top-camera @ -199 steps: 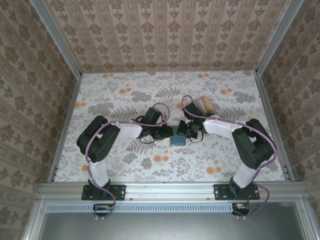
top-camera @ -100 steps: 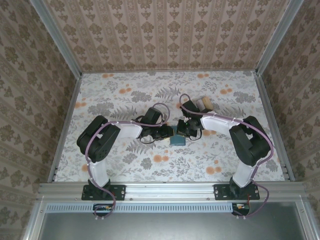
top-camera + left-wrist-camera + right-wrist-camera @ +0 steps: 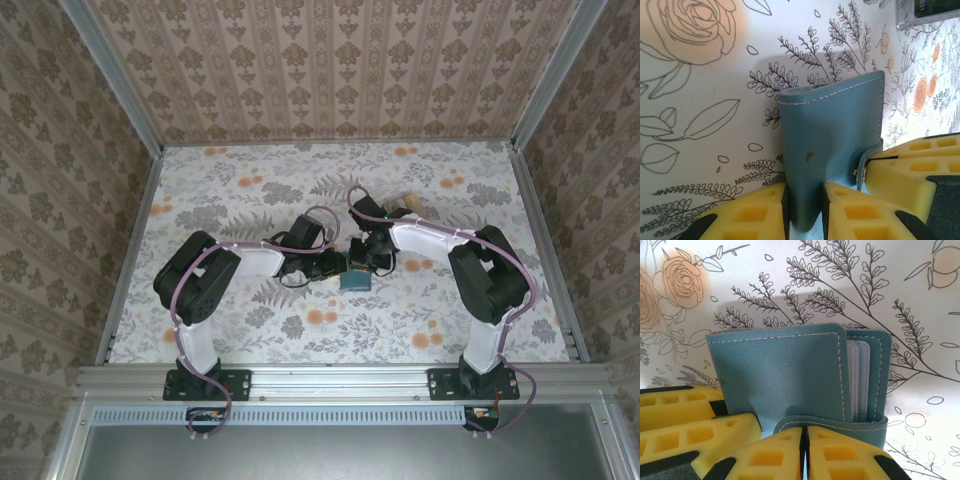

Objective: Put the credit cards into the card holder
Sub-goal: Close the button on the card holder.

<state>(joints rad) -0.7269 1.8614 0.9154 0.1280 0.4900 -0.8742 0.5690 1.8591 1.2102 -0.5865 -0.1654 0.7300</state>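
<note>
Mid-table in the top view, a teal wallet (image 3: 355, 282) squeezed between the left arm (image 3: 250, 262) and the right arm (image 3: 440, 240), mostly covered by both wrists, just a small teal patch peeking out. Way too cramped from up there to judge either grip. Much clearer from the left wrist camera: left gripper (image 3: 804, 202) closed down to a narrow gap on the near edge of the wallet (image 3: 832, 135), yellow fingers (image 3: 757, 212) pressing on both sides, lowest bit of the wallet cut off by the frame. Off to the right there, more yellow fingers (image 3: 912, 172) from the other arm, right up against the strap (image 3: 871, 152) and its metal snap (image 3: 854, 172). From the right wrist camera: right gripper (image 3: 804, 437) pinched almost fully together on that strap (image 3: 840, 426), wallet (image 3: 780, 372) slightly spread, with a sliver of lighter blue-grey inside (image 3: 858, 375) showing. Slots too squashed to read. Can't tell if the wallet rests on the flowery tablecloth (image 3: 790, 280) or hangs just off it. Tan thing (image 3: 410, 205) behind the right arm, half hidden, too small to identify. Corner of a clear-edged dark box (image 3: 930, 12) at the top right of the left wrist view, chopped off by the frame.
</note>
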